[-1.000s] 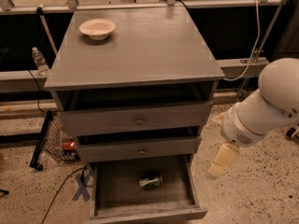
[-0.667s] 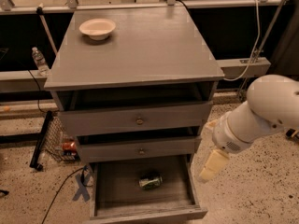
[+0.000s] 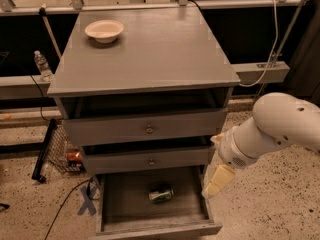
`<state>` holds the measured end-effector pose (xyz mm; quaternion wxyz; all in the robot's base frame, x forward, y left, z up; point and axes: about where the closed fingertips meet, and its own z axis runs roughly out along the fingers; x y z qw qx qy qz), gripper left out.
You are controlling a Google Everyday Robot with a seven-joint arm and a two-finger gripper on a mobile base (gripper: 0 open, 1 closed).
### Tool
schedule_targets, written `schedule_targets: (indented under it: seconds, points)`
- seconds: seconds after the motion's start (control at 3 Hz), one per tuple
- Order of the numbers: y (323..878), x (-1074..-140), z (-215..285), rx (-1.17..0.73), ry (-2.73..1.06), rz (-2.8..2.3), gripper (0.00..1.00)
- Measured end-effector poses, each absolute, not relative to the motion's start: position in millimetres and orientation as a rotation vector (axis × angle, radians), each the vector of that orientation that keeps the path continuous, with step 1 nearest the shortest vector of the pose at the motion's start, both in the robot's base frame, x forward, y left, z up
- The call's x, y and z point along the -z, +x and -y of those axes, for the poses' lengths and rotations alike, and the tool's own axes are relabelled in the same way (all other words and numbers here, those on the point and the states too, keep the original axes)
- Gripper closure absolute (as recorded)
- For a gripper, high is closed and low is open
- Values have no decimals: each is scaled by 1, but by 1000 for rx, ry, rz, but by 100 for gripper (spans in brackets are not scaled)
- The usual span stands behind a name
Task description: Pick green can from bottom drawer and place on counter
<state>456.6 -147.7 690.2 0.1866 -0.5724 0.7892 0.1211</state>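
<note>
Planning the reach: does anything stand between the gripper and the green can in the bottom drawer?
Nothing visible does. The green can lies alone on the floor of the bottom drawer; the gripper hangs to its right, by the drawer's right wall. Only that low wall comes near the path.

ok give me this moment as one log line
green can: lying in open bottom drawer, not yet picked | gripper: by drawer's right side, clear of can | counter: holds a bowl
</note>
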Motion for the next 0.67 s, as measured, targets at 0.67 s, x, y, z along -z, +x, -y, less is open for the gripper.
schedule_targets:
  seconds: [0.67]
  points:
    - [467, -625, 140, -460, -1606, -2214, 0]
